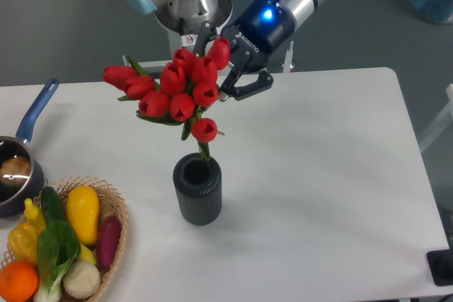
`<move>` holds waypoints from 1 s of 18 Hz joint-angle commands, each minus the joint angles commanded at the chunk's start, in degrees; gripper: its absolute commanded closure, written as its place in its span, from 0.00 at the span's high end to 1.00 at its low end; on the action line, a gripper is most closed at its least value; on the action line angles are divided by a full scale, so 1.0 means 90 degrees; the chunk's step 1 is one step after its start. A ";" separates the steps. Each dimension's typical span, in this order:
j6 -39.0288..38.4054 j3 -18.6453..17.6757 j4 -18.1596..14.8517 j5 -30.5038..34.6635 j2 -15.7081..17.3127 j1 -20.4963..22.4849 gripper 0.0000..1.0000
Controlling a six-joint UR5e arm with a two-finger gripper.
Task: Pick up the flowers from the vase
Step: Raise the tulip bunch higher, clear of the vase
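Now the black two-finger gripper (225, 84) clamps the red tulip bunch (173, 93), stems slanting down-right above the ribbed dark grey vase (197, 190)

Flowers (173, 93) above vase (197, 190), beside claw (228, 84)

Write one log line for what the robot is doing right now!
phase: lift | gripper: shut on flowers | stems: just above vase mouth | vase: upright on table

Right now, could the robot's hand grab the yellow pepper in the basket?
Probably not yet. The gripper is shut on the flowers, above the vase. The pepper lies uncovered in the basket, so nothing else blocks it.
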 joint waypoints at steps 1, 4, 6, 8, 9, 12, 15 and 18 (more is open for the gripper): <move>0.0000 0.0010 0.0000 0.0000 0.0000 0.0000 0.39; 0.0000 0.0020 0.0000 0.0000 -0.0010 0.0059 0.39; 0.0000 0.0020 0.0000 -0.0010 -0.0019 0.0078 0.39; 0.0000 0.0020 0.0000 -0.0204 -0.0039 0.0175 0.37; 0.0000 0.0020 0.0000 -0.0273 -0.0058 0.0186 0.37; 0.0000 0.0020 0.0010 -0.0293 -0.0088 0.0234 0.37; 0.0000 0.0010 0.0010 -0.0293 -0.0088 0.0244 0.37; 0.0000 0.0010 0.0010 -0.0293 -0.0088 0.0283 0.37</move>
